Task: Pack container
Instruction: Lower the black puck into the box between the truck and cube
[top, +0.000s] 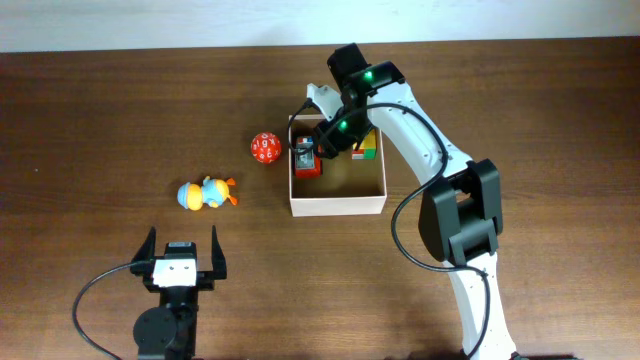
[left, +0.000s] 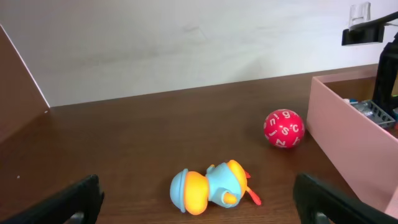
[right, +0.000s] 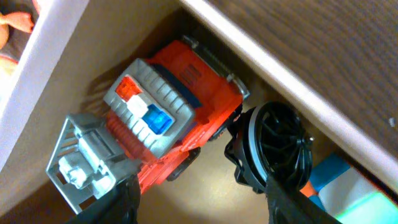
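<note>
Container (top: 337, 205) judged light, stiff cardboard; best held by wall rim. Right tool (right: 200, 200) stood apart over toy truck (right: 174, 118); left tool (top: 183, 242) gaped wide.

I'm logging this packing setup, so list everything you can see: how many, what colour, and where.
table: one, dark brown wood, under everything
container: one, white walls and tan inside, right of the table's middle
toy truck: one, red and grey, inside the container by its left wall
block: at least one, green and yellow, in the container's far right corner
ball: one, red with white letters, on the table just left of the container
duck toy: one, blue and orange, lying on the table left of the ball
left gripper: one, black, open and empty, at the near edge
right gripper: one, black, inside the container, fingers apart at the toy truck, grip unclear
</note>
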